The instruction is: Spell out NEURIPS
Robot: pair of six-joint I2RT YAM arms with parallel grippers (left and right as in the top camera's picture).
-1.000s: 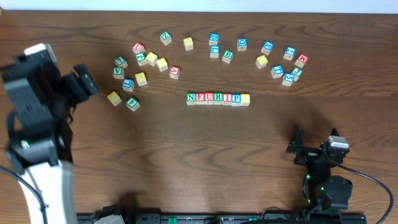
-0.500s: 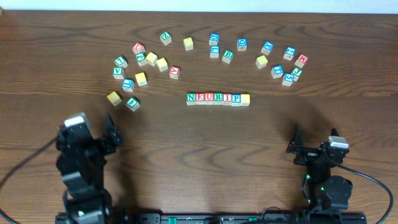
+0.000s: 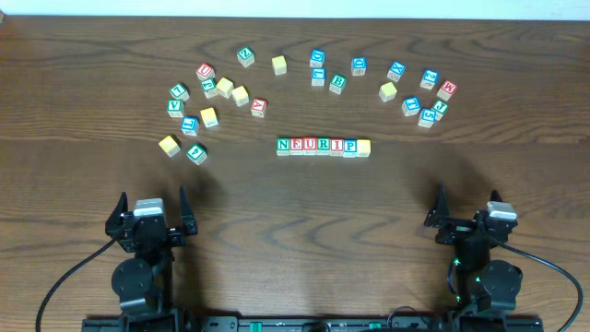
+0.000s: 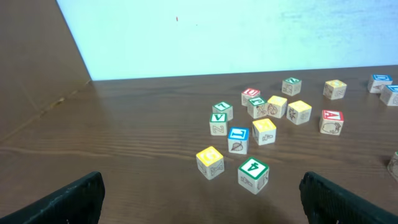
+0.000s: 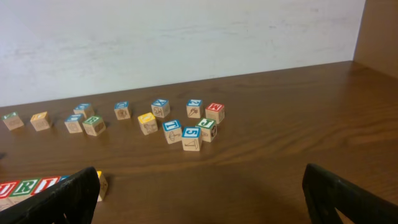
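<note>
The NEURIPS row (image 3: 323, 146) lies mid-table as one straight line: cubes N, E, U, R, I, P, then a yellow-faced cube (image 3: 363, 146) at its right end. Its right part (image 5: 25, 186) shows at the bottom left of the right wrist view, partly behind a finger. My left gripper (image 3: 152, 198) rests near the front left edge, open and holding nothing. Its fingers (image 4: 74, 199) stand wide apart around the left gripper's gap (image 4: 202, 208). My right gripper (image 3: 468, 201) sits at the front right, also open and holding nothing (image 5: 202, 205). Both are well clear of the row.
Loose letter cubes lie scattered behind the row: a left cluster (image 3: 207, 101) and a right cluster (image 3: 415, 92). Nearest my left gripper are a green-framed cube (image 4: 253, 173) and a yellow one (image 4: 210, 162). A pale wall (image 4: 217, 37) bounds the table's far edge.
My left arm has drawn back from high over the table's left side, down to the front left edge. The right arm and all the cubes have stayed put.
</note>
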